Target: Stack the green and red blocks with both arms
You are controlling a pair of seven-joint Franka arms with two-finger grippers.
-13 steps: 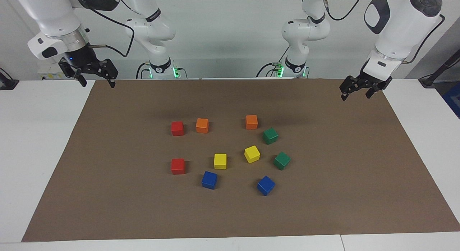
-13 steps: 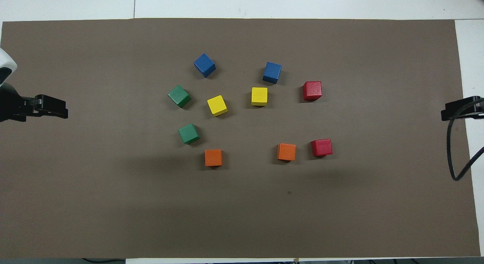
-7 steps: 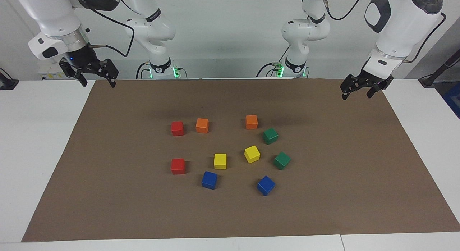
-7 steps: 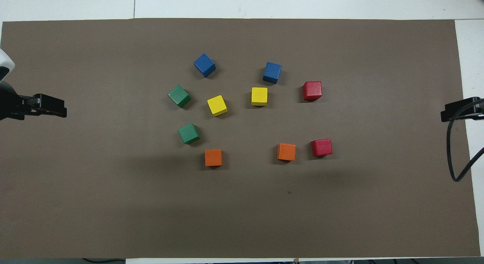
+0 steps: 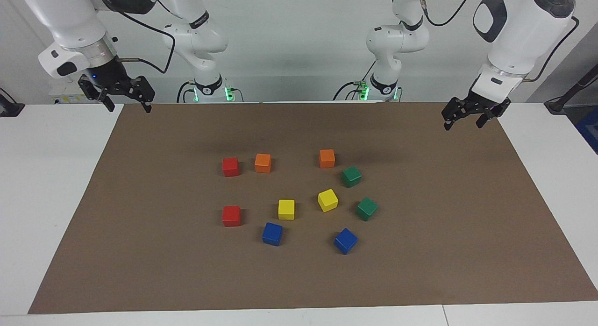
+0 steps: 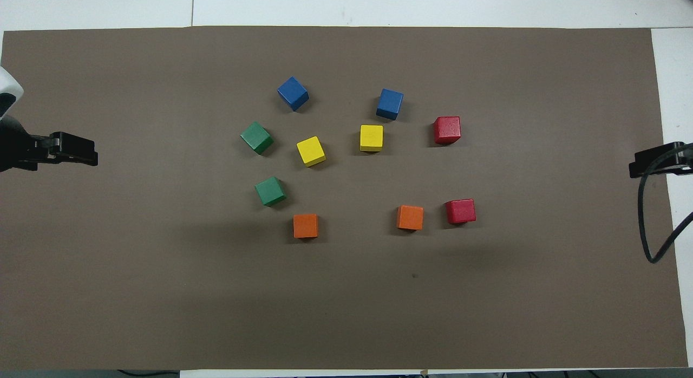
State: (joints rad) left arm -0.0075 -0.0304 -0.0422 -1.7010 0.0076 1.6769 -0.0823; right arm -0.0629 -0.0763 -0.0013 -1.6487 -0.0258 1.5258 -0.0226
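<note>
No stacking done: green blocks (image 5: 351, 176) and red blocks (image 5: 231, 167) lie single; left gripper (image 5: 464, 119) and right gripper (image 5: 126, 104) spread, empty.

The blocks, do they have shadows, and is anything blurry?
Overhead view: each block, like the red block, throws a small soft shadow on the brown mat; broad faint shadows lie nearer the robots. Facing view: all blocks look sharp, no glare.
</note>
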